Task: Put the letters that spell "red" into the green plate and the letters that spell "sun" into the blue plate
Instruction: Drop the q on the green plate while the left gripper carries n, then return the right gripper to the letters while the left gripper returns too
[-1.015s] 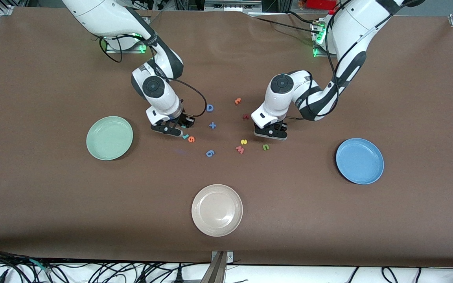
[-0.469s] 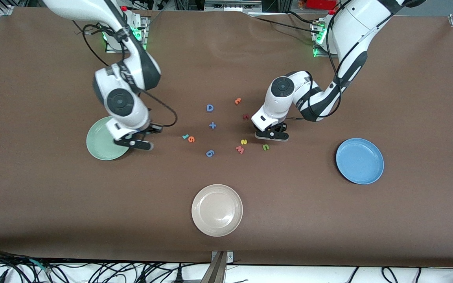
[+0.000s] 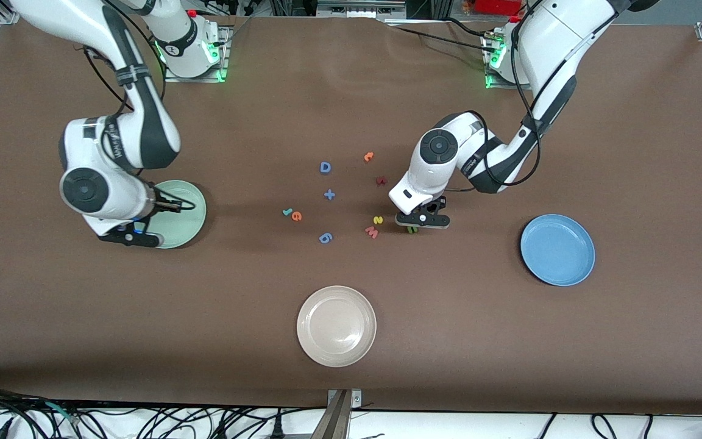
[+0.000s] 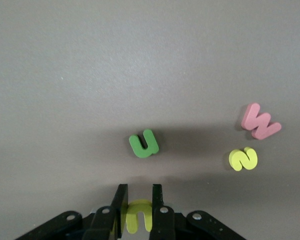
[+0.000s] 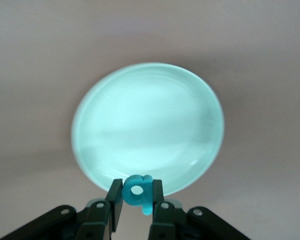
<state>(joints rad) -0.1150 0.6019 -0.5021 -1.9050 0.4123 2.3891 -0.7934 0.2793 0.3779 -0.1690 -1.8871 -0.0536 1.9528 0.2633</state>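
My right gripper [image 3: 124, 238] hangs over the rim of the green plate [image 3: 181, 210] and is shut on the teal "d" [image 5: 138, 192]; the plate [image 5: 147, 127] lies just under it. My left gripper [image 3: 422, 221] is shut on the yellow "u" [image 4: 139, 214], low over the table beside the green "n" [image 4: 144, 144]. The "n" [image 3: 412, 230] peeks out under that gripper. The yellow "s" [image 3: 378, 220] lies next to it. Mid-table, the teal "r" [image 3: 287, 212] and orange "e" [image 3: 297, 216] touch. The blue plate [image 3: 557, 249] holds nothing.
A pink W [image 3: 372, 231] lies by the "s". A blue D [image 3: 325, 167], a blue plus [image 3: 329, 195], a blue 6 [image 3: 325, 238], an orange hooked letter [image 3: 368, 157] and a dark red letter [image 3: 380, 180] dot the middle. The cream plate [image 3: 336, 326] sits nearest the front camera.
My right arm has swung from the letter cluster to the green plate's rim with the teal "d" in its grip. My left gripper has shifted to over the green "n" and closed.
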